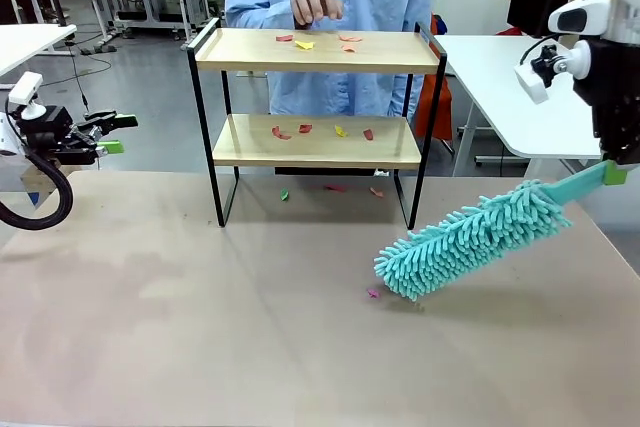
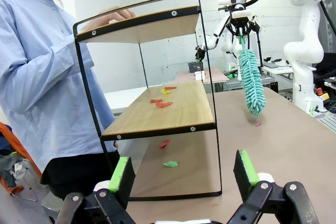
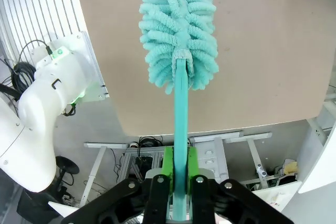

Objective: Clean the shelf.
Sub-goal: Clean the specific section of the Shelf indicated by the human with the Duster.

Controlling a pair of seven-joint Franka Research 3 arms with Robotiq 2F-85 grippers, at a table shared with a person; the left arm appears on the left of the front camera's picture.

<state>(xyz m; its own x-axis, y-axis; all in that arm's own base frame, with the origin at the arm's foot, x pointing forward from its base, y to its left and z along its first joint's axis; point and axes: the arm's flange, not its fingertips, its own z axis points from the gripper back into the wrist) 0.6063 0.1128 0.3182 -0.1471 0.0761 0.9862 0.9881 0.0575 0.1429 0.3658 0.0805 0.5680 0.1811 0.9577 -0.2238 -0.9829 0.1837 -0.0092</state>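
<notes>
Shelf [image 2: 157, 111]: centre, red and yellow scraps [image 2: 163, 104] on lower board.
Duster [image 2: 251, 80]: two o'clock, hanging.
Left gripper [image 2: 184, 174]: six o'clock, fingers [image 2: 122, 174] apart.

Shelf [image 1: 250, 50]: matt wood boards, black metal frame; duster [image 1: 470, 237] fluffy.

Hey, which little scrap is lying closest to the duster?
The pink scrap alone on the open table, just beside the tip of the teal duster; the others lie on or under the shelf.

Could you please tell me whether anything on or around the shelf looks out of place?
Yes: small coloured scraps litter both boards of the shelf, a few lie on the table beneath it, and one pink scrap sits by the tip of the duster. The shelf stands upright.
</notes>
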